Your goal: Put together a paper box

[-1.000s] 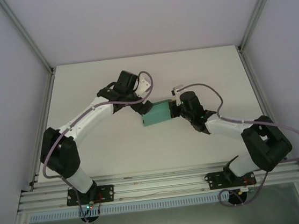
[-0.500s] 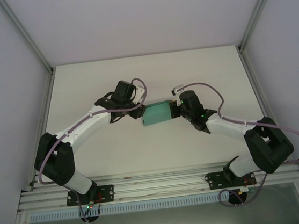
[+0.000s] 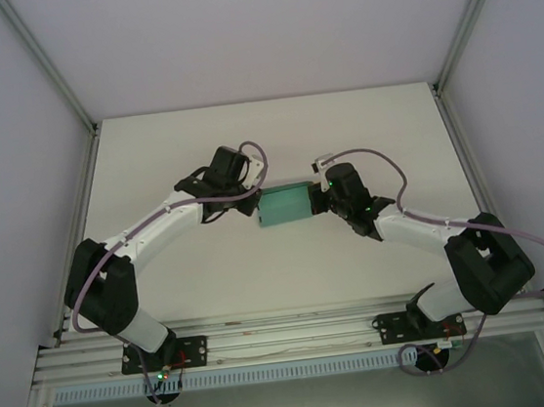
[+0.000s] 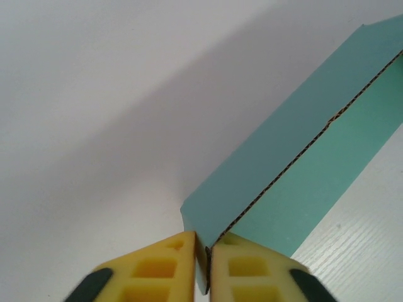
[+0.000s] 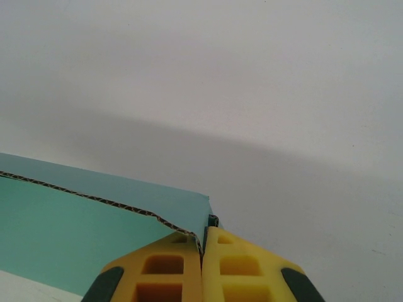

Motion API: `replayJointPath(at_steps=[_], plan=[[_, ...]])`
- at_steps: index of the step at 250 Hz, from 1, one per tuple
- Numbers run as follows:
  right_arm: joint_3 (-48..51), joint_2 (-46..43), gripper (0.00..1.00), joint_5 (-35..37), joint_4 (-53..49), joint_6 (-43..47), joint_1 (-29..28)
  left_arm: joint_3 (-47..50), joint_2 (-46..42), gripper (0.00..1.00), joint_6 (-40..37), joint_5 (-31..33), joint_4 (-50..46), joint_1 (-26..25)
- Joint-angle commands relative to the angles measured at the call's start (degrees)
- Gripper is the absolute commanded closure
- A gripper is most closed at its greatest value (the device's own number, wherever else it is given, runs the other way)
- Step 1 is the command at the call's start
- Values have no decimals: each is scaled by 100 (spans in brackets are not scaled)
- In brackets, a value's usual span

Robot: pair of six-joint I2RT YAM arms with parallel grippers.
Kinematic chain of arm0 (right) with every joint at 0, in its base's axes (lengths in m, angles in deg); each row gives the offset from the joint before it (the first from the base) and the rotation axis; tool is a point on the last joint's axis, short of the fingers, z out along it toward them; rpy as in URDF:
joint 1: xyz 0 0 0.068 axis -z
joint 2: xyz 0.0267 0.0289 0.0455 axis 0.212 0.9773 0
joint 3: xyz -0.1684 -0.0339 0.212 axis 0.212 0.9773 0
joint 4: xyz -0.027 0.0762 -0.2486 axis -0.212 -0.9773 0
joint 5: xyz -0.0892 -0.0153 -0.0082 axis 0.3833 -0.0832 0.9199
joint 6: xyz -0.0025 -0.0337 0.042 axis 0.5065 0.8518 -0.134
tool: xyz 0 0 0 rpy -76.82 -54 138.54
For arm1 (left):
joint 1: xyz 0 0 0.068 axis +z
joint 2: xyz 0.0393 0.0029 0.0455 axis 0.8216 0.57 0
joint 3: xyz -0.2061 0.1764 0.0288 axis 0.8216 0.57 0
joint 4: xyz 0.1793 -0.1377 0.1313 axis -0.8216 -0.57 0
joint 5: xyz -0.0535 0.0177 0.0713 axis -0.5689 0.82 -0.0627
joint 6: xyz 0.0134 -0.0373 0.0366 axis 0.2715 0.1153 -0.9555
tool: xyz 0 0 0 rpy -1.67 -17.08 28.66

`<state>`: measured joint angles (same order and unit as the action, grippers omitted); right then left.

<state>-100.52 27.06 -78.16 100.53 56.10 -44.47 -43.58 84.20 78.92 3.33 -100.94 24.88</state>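
Note:
The teal paper box [image 3: 285, 205] hangs between both arms above the middle of the white table [image 3: 275, 144]. My left gripper [image 3: 257, 201] is shut on its left end; in the left wrist view the yellow fingers [image 4: 157, 270] pinch the card edge of the paper box [image 4: 296, 157], and the left gripper [image 4: 204, 267] shows a thin sliver of card between its pads. My right gripper [image 3: 317, 196] is shut on the right end; in the right wrist view the right gripper [image 5: 202, 251] clamps the corner of the paper box [image 5: 75, 220], whose corrugated edge runs off to the left.
Grey walls and aluminium frame posts [image 3: 52, 81] enclose the table on three sides. A metal rail [image 3: 287, 334] with both arm bases runs along the near edge. Bare white table lies all around the held box.
My left arm has moved slightly down and to the left and its gripper has closed on the box's left end. The right gripper has kept its hold, and the box has barely shifted.

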Motion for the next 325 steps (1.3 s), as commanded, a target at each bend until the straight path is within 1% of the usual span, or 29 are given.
replayJointPath(at_steps=[1, 10, 42, 72, 100, 116, 138, 167, 180, 195, 211, 225, 266, 295, 311, 325], plan=[[44, 187, 100, -52, -978, -100, -75, -135, 50, 96, 387, -78, 68, -39], [20, 187, 100, -12, -1038, -117, -93, -179, 80, 100, 563, -79, 30, -39], [-48, 196, 100, 287, -1192, -179, -217, -302, 173, 100, 1463, -232, -105, -31], [-84, 202, 100, 500, -1318, -288, -380, -448, 361, 100, 2266, -478, -437, 39], [-37, 214, 100, 661, -1331, -455, -478, -613, 535, 100, 2703, -668, -734, 140], [-15, 206, 100, 674, -1343, -503, -499, -677, 609, 100, 2716, -931, -789, 188], [12, 173, 100, 655, -1339, -544, -518, -858, 700, 100, 2732, -925, -1005, 270], [3, 131, 100, 750, -1380, -566, -521, -964, 750, 100, 2824, -1180, -1131, 440], [4, 131, 100, 779, -1380, -567, -519, -992, 768, 100, 2753, -1130, -1220, 446], [-21, 151, 100, 797, -1395, -568, -521, -989, 805, 100, 2718, -1302, -1240, 459], [-47, 180, 100, 782, -1432, -566, -528, -1031, 863, 100, 2642, -1310, -1300, 449], [-38, 193, 100, 792, -1391, -566, -521, -956, 894, 100, 2632, -1118, -1275, 437], [107, 236, 100, 901, -1098, -621, -526, -460, 847, 100, 2580, -63, -961, 154], [221, 300, 100, 933, -886, -637, -522, 96, 716, 100, 2690, 228, -324, -153], [275, 311, 100, 964, -821, -637, -532, 286, 670, 100, 2764, 569, -244, -303], [329, 288, 100, 964, -776, -612, -528, 487, 624, 100, 2789, 719, -174, -376]])
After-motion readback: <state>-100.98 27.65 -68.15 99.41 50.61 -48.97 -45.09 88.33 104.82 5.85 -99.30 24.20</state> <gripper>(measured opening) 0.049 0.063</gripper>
